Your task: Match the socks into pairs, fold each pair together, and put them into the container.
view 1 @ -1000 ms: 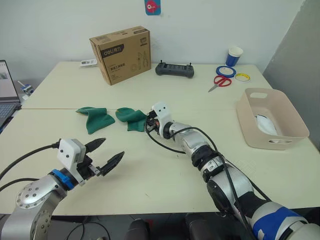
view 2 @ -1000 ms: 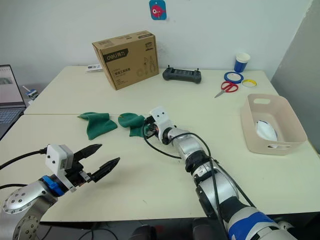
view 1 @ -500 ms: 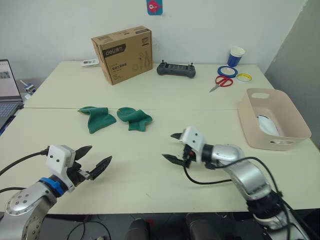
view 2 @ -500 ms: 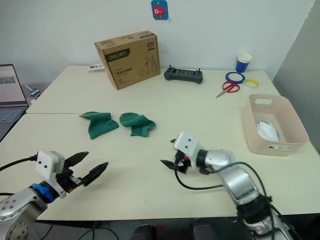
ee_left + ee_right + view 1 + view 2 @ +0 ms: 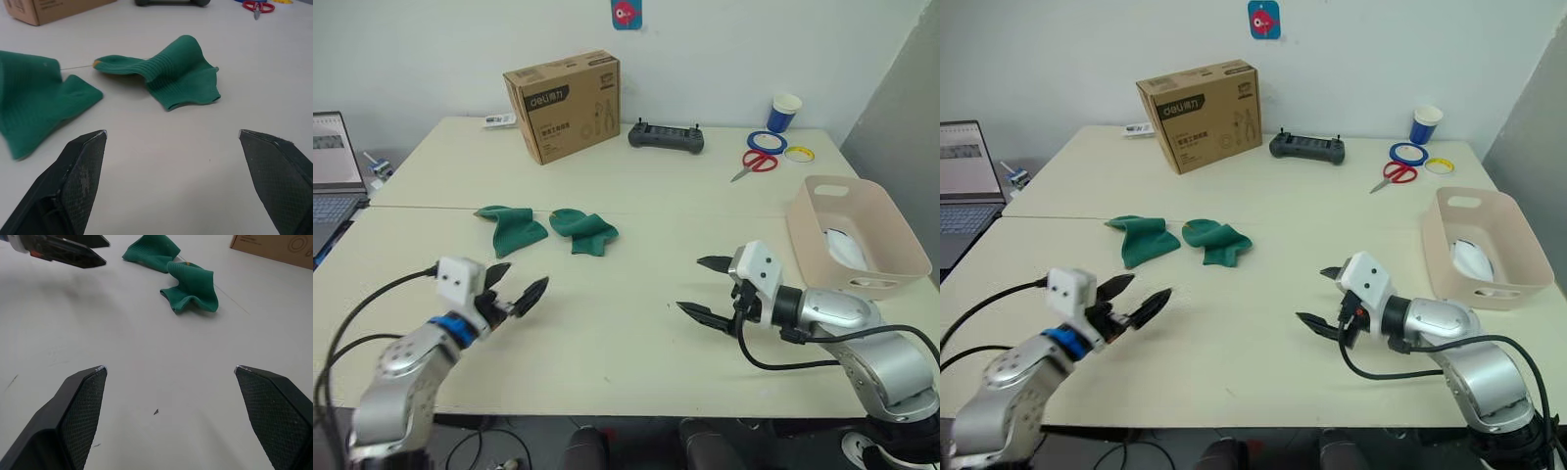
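I see a pale bench (image 5: 636,186) against a white wall. 2 green socks (image 5: 549,227) lie mid-bench; 1 white sock (image 5: 847,248) sits in the container (image 5: 901,240) far right. My left hand (image 5: 515,295) and right hand (image 5: 705,287) hover with fingers apart, empty.
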{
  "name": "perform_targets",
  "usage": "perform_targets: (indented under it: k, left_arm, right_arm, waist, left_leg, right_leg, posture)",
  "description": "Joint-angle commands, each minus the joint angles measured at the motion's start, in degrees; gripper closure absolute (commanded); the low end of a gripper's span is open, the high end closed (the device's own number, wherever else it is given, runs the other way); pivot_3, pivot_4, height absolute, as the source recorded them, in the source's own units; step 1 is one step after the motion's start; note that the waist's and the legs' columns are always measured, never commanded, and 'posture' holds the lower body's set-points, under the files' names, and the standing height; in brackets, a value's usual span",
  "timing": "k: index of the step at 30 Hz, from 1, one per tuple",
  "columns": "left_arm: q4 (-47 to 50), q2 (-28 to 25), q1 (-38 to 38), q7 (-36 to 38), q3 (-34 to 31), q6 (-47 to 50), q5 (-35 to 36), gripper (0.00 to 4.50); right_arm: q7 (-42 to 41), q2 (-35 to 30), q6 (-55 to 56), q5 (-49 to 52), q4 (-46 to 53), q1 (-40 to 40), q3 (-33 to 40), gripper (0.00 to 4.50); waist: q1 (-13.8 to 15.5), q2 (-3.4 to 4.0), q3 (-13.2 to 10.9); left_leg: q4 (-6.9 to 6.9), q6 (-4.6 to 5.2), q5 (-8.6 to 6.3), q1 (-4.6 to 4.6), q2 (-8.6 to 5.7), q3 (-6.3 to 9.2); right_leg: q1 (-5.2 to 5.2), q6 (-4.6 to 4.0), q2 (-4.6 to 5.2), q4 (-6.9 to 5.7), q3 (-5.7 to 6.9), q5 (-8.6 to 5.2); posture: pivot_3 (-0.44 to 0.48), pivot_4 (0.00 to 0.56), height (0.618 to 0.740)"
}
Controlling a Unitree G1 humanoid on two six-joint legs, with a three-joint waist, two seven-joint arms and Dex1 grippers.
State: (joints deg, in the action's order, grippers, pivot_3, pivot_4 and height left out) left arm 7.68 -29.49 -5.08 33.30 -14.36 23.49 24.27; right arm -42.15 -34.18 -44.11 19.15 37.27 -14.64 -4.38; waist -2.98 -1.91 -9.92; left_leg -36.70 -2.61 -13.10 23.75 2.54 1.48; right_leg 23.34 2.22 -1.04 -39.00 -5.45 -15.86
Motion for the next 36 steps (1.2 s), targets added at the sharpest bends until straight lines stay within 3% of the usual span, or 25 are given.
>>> perform_targets:
  k: [1, 4, 12, 24, 26, 27, 31, 36]
  left_arm:
    - [-5.99, 1.40, -7.01, -3.16, 4.63, -0.56, -5.00, 0.00]
    - [-12.62, 2.47, -13.40, -5.23, 8.04, -2.13, -9.38, 0.00]
    - [-25.10, 6.09, -23.72, -6.55, 11.22, 2.34, -12.00, 0.00]
    - [-34.40, 8.33, -30.76, -4.54, 13.25, 3.09, -14.41, 3.79]
    - [-33.64, 8.31, -30.33, -4.55, 12.91, 3.74, -14.34, 4.42]
    - [-32.74, 8.19, -29.92, -4.50, 12.67, 4.38, -14.11, 4.49]
    - [-22.35, 7.60, -26.52, -4.96, 9.29, 13.66, -9.51, 4.49]
    - [2.13, 4.41, -17.10, -2.85, 4.32, 37.63, 4.33, 4.49]
  right_arm:
    - [1.20, -1.36, -0.21, 0.77, 3.02, -0.45, 1.78, 0.01]
    - [2.68, -1.30, -1.57, 1.78, 3.71, -0.32, 2.90, 0.01]
    - [4.49, -2.57, -3.29, 2.66, 4.98, 0.47, 3.50, 0.01]
    - [6.28, -3.64, -4.93, 4.15, 7.23, 2.21, 4.01, 0.00]
    - [6.55, -3.90, -5.12, 4.18, 7.57, 2.61, 4.22, 0.00]
    - [6.72, -4.03, -5.19, 4.22, 7.73, 2.78, 4.28, 0.00]
    - [7.10, -4.65, -5.34, 4.52, 8.53, 3.58, 4.57, 0.00]
    - [7.32, -6.17, -5.61, 5.37, 9.62, 5.18, 6.01, 0.00]
  waist:
    - [0.24, -0.01, -0.01]
    - [0.26, -0.02, -0.01]
    - [0.23, -0.03, -0.01]
    - [0.82, -0.03, -0.01]
    - [0.83, -0.03, -0.01]
    - [0.82, -0.03, -0.01]
    - [0.60, -0.03, -0.01]
    - [0.25, -0.06, -0.03]
  left_leg:
    - [-0.01, 0.00, 0.00, 0.02, -0.01, 0.02]
    - [-0.01, 0.00, 0.00, 0.02, 0.00, 0.06]
    - [-0.02, 0.01, 0.00, 0.03, 0.02, 0.08]
    - [-0.09, 0.00, 0.00, 0.04, -0.02, 0.10]
    - [-0.09, 0.00, 0.00, 0.03, -0.02, 0.09]
    - [-0.09, 0.01, 0.00, 0.03, -0.02, 0.10]
    - [-0.09, 0.00, 0.00, 0.03, 0.00, 0.09]
    - [-0.08, 0.00, 0.00, 0.04, 0.06, 0.12]
  right_leg:
    - [0.00, 0.01, 0.00, 0.00, 0.02, 0.00]
    - [0.01, 0.02, -0.04, -0.01, 0.04, 0.01]
    - [0.01, 0.03, -0.09, -0.04, 0.03, 0.02]
    - [-0.05, 0.10, -0.07, -0.03, 0.04, 0.04]
    - [-0.05, 0.10, -0.07, -0.03, 0.02, 0.04]
    - [-0.05, 0.10, -0.07, -0.03, 0.03, 0.04]
    - [-0.05, 0.10, -0.08, -0.04, 0.01, 0.04]
    - [-0.04, 0.13, -0.07, -0.07, 0.04, 0.02]
  posture:
    - [0.000, 0.150, 0.723]
    - [0.000, 0.150, 0.723]
    - [0.000, 0.150, 0.723]
    - [0.000, 0.150, 0.723]
    - [0.000, 0.150, 0.723]
    - [0.000, 0.150, 0.723]
    - [0.000, 0.150, 0.723]
    - [0.000, 0.150, 0.723]
